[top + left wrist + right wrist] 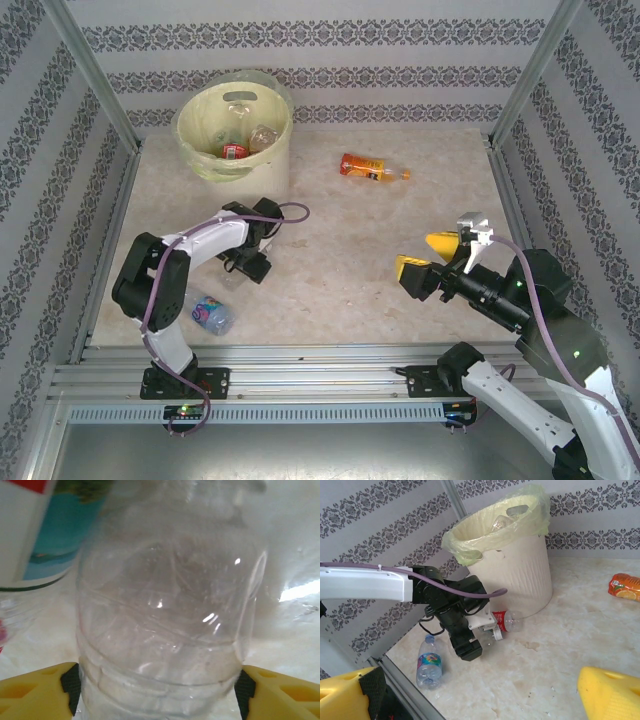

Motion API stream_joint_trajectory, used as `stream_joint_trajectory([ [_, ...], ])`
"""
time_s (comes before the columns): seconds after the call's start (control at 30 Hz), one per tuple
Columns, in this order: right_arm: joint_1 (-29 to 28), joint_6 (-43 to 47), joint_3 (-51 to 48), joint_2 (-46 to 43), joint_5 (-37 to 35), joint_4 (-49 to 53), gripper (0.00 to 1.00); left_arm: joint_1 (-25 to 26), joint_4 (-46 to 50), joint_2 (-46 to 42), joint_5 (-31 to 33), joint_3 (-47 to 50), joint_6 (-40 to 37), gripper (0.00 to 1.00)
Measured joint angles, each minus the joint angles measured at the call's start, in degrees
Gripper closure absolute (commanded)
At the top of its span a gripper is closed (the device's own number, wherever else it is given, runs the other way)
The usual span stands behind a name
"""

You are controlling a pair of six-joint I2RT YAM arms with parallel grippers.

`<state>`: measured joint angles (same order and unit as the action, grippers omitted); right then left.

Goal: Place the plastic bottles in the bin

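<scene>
Left gripper jaws are closing around a clear bottle near the left edge of the table; the thin plastic could buckle and slip out. Right gripper jaws stand apart.

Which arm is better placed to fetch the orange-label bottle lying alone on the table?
Right. The right gripper is open, empty and nearer the orange-label bottle. The left gripper straddles a clear bottle beside the bin, so it is occupied.
</scene>
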<state>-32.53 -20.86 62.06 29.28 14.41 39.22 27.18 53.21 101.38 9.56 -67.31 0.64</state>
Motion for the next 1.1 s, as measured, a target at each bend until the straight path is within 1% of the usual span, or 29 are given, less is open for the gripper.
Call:
stream_joint_trajectory([
  [0.07,0.0,0.0,0.0,0.0,0.0,0.0,0.02,1.0,0.1,0.9,-0.3,0.0,0.4,0.29],
  [0.17,0.0,0.0,0.0,0.0,0.0,0.0,0.02,1.8,0.2,1.4,-0.5,0.0,1.3,0.32],
  [0.2,0.0,0.0,0.0,0.0,0.0,0.0,0.02,1.9,0.2,1.4,-0.5,0.0,1.6,0.35],
  [0.33,0.0,0.0,0.0,0.0,0.0,0.0,0.02,3.2,0.3,1.0,-1.4,-0.1,2.9,0.38],
  [0.53,0.0,0.0,0.0,0.0,0.0,0.0,0.02,7.1,0.3,-0.7,-6.4,-0.8,4.1,0.39],
  [0.67,0.0,0.0,-0.1,0.0,0.0,0.0,0.02,8.3,0.1,-5.0,-11.7,-2.4,4.4,0.39],
  [0.83,0.0,-0.4,-0.3,0.0,0.2,-0.5,0.02,8.5,-1.4,-11.3,-20.5,-5.8,5.1,0.38],
  [1.0,0.0,-1.3,-0.3,0.0,1.5,-2.2,0.02,8.5,-3.0,-13.4,-29.4,-10.7,6.1,0.38],
  [1.1,0.0,-1.5,-0.3,0.0,1.6,-2.5,0.02,8.5,-3.3,-13.6,-32.8,-14.1,6.5,0.38],
])
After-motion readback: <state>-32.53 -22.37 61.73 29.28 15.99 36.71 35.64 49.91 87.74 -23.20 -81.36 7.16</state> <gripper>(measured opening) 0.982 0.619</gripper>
